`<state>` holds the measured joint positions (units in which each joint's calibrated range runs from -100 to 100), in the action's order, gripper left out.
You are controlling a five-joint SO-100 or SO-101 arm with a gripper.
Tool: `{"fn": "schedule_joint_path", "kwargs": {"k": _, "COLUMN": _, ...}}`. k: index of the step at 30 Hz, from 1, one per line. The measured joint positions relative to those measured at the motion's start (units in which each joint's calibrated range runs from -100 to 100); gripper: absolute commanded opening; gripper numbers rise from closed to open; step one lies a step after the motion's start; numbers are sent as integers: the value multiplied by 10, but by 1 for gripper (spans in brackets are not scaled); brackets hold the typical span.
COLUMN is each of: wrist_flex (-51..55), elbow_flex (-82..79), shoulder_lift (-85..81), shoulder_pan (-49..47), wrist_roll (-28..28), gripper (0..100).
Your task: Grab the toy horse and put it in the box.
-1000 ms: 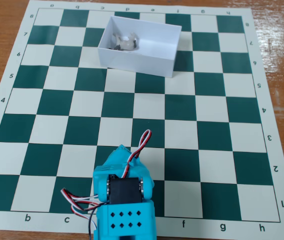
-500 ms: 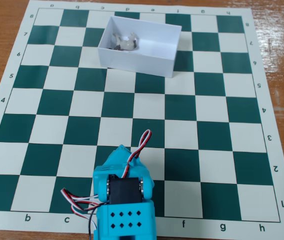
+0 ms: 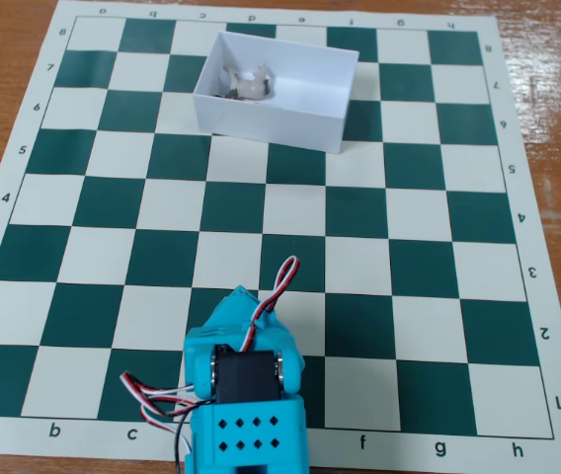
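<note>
The toy horse [image 3: 245, 81] lies inside the box [image 3: 290, 122], in its left end, at the chessboard's [image 3: 261, 212] far side. The hand [image 3: 237, 304] sits folded at the near edge, well apart and holding nothing visible; whether its fingers are spread cannot be told.

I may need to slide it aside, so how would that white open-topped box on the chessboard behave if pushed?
The white open-topped box looks thin-walled, so probably light and easily slid. The small off-white toy horse inside adds little weight.

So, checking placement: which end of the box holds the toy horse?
The fixed view's left end: the toy horse sits there in the box; its right end is bare.
</note>
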<state>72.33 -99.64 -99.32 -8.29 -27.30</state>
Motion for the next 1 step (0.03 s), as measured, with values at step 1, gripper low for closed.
{"fn": "schedule_joint_path", "kwargs": {"k": 1, "wrist_flex": 0, "elbow_flex": 0, "shoulder_lift": 0, "shoulder_pan": 0, "wrist_roll": 0, "gripper": 16}}
